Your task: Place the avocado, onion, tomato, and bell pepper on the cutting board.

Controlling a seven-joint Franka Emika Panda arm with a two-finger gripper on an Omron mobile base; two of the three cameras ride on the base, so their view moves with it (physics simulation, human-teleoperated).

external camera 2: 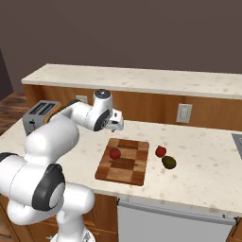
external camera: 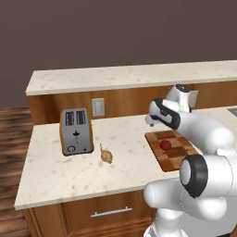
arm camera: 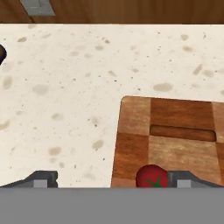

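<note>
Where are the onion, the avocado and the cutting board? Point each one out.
onion (external camera: 107, 156): left base view, middle of the tan bulb.
avocado (external camera 2: 168, 162): right base view, centre of the fruit.
cutting board (external camera 2: 128, 165): right base view, bare checkered middle.

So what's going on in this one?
The arm's open gripper hovers empty above the cutting board. One red item already lies on the board. Another red item and the avocado wait on the counter beside it; the onion sits near the toaster.
</note>
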